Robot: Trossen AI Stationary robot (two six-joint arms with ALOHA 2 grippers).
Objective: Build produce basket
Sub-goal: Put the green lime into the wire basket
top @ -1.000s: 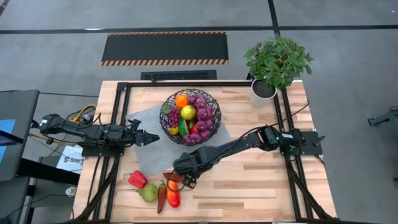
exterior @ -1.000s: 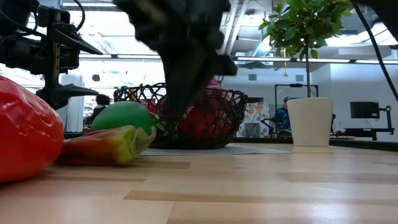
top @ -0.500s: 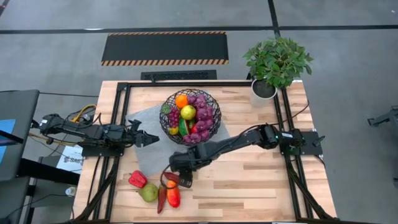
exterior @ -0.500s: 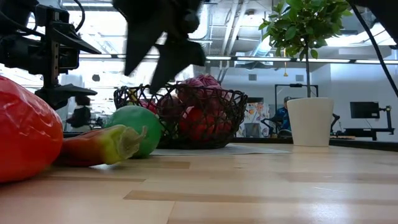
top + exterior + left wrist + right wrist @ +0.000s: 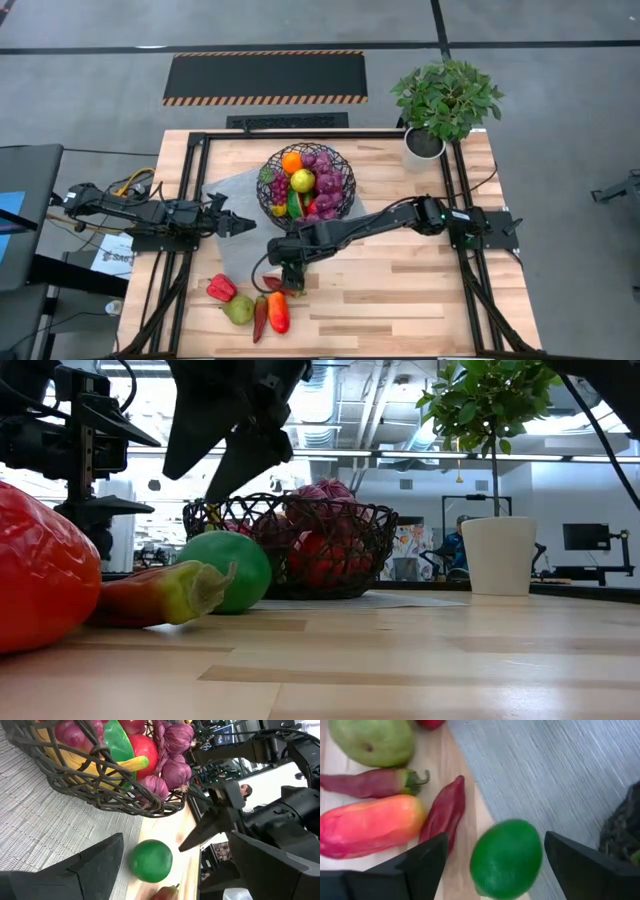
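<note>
High view: the right hand (image 5: pixel 291 277) hangs over the tabletop (image 5: pixel 430 300) just short of the basket (image 5: pixel 307 186), which sits on a grey mat (image 5: pixel 228 215) already heaped with produce. More loose produce lies just past the hand, toward the near edge. The left hand (image 5: pixel 240 223) waits over the mat, farther from that pile, so the right arm is the nearer one.

Low view: a green lime (image 5: pixel 225 570) rests on the tabletop beside a pepper (image 5: pixel 165 594), with the right hand poised above, fingers spread, gripping nothing.

Left wrist view: the left hand is open and empty; the lime (image 5: pixel 151 860) lies just outside the basket's rim (image 5: pixel 115 795).

Right wrist view: the lime (image 5: pixel 506 858) sits squarely between the 2 open fingers, untouched, at the mat's edge. A dark red pepper (image 5: pixel 443 813) lies just beside it, long axis angled away.
</note>
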